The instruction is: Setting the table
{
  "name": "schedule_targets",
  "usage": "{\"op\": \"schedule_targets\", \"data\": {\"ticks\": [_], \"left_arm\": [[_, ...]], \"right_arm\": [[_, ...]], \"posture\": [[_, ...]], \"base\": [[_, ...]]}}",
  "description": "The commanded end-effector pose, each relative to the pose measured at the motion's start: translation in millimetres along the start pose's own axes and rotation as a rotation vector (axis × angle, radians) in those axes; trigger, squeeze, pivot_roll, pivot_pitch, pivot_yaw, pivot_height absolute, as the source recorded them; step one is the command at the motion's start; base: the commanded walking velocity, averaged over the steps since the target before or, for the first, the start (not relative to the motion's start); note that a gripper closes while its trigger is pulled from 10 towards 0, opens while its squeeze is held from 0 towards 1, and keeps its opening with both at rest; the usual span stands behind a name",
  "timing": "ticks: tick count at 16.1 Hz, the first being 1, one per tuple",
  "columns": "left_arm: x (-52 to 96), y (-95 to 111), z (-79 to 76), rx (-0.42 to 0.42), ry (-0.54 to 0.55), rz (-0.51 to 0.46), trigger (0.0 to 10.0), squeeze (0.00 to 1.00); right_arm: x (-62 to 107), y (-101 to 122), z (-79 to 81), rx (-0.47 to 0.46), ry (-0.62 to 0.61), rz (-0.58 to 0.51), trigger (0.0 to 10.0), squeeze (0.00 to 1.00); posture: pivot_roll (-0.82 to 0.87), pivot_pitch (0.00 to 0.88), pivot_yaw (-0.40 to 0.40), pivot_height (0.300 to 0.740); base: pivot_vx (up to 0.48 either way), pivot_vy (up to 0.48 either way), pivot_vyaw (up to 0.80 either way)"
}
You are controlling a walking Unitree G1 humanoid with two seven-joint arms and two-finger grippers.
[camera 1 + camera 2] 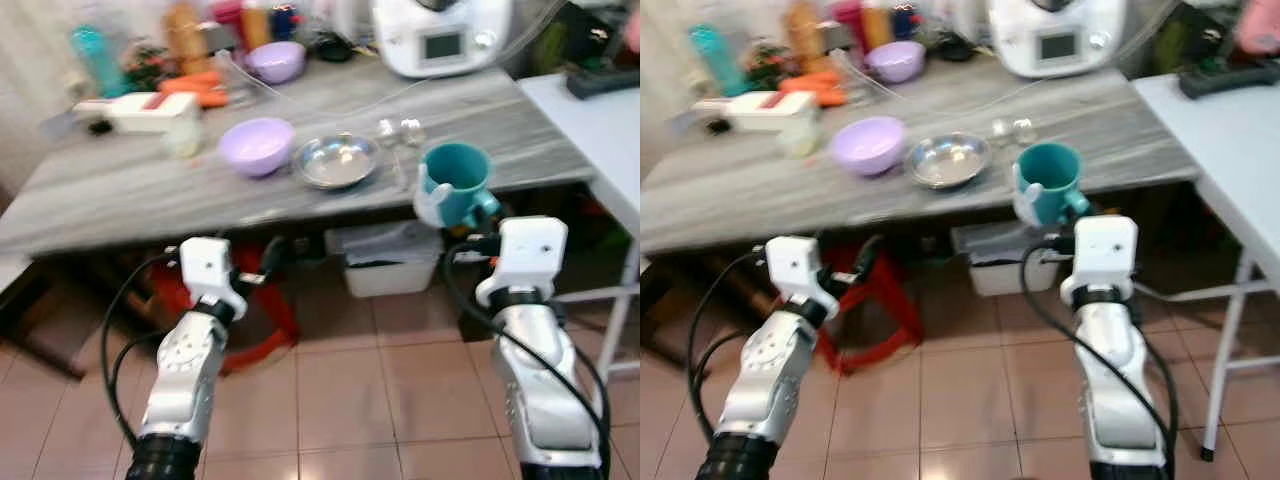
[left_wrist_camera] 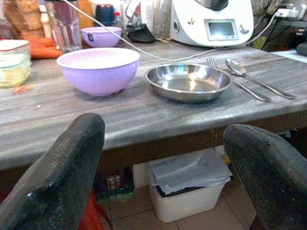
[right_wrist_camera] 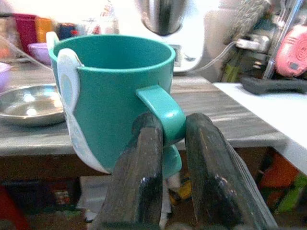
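My right gripper (image 3: 168, 143) is shut on the handle of a teal mug (image 1: 455, 183), holding it upright just before the front edge of the grey wooden table (image 1: 120, 195). The mug (image 3: 115, 91) has a white patch on its side. On the table stand a lilac bowl (image 1: 256, 144), a steel plate (image 1: 337, 160) and a fork and spoon (image 2: 249, 79) beside the plate. My left gripper (image 2: 163, 177) is open, low in front of the table edge, facing the bowl (image 2: 98, 69) and plate (image 2: 189, 81).
A second lilac bowl (image 1: 276, 60), bottles, carrots and a white kitchen machine (image 1: 440, 35) stand at the table's back. Under the table sit a white bin (image 1: 385, 260) and a red stool (image 1: 265, 320). A white side table (image 1: 600, 130) stands on the right.
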State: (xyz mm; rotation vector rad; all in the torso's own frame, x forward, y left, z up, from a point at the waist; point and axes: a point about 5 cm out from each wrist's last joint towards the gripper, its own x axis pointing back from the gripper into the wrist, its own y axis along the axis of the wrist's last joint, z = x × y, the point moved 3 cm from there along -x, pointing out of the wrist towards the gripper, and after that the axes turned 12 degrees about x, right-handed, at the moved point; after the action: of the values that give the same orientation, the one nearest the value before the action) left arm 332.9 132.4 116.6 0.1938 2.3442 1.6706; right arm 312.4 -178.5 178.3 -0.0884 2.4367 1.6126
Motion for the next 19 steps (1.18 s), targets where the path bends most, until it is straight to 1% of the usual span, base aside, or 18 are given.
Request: {"op": "schedule_targets", "data": {"ticks": [1, 5, 9, 12, 13, 17, 19], "left_arm": [[-1.1, 1.9, -2.5, -0.001, -0.012, -0.003, 10.0, 0.0], [-1.4, 2.0, -4.4, 0.004, -0.015, -0.004, 10.0, 0.0], [-2.5, 1.3, -6.4, 0.01, -0.022, -0.001, 10.0, 0.0], [-3.0, 0.9, -8.6, 0.018, -0.028, 0.0, 10.0, 0.0], [-2.6, 2.6, -11.2, 0.035, -0.039, -0.012, 10.0, 0.0], [0.4, 1.7, -10.3, 0.028, -0.039, -0.007, 10.0, 0.0], [0.7, 2.0, -10.2, 0.026, -0.039, -0.009, 10.0, 0.0]], "right_arm": [[-1.6, 6.9, -5.1, -0.004, -0.018, -0.028, 10.0, 0.0], [-4.0, 9.8, -4.7, 0.012, -0.012, -0.042, 10.0, 0.0], [-4.8, 9.8, -4.5, 0.016, -0.012, -0.043, 10.0, 0.0], [-5.8, 10.3, -4.4, 0.015, -0.011, -0.045, 10.0, 0.0], [-6.2, 10.6, -4.6, 0.014, -0.011, -0.047, 10.0, 0.0], [-6.6, 12.9, -4.5, 0.02, -0.004, -0.059, 10.0, 0.0], [-7.0, 13.2, -4.5, 0.021, -0.003, -0.061, 10.0, 0.0]], "posture": [[-0.13, 0.096, 0.132, 0.74], [-0.13, 0.093, 0.131, 0.74], [-0.13, 0.088, 0.129, 0.74], [-0.13, 0.086, 0.126, 0.74], [-0.13, 0.086, 0.124, 0.74], [-0.13, 0.086, 0.123, 0.74], [-0.13, 0.086, 0.122, 0.74]], "base": [[0.379, 0.0, -0.5], [0.377, 0.0, 0.0], [0.375, 0.0, 0.5], [0.366, 0.0, 0.0], [0.311, 0.0, 0.0], [0.0, 0.0, 0.0], [0.0, 0.0, 0.69]]}}
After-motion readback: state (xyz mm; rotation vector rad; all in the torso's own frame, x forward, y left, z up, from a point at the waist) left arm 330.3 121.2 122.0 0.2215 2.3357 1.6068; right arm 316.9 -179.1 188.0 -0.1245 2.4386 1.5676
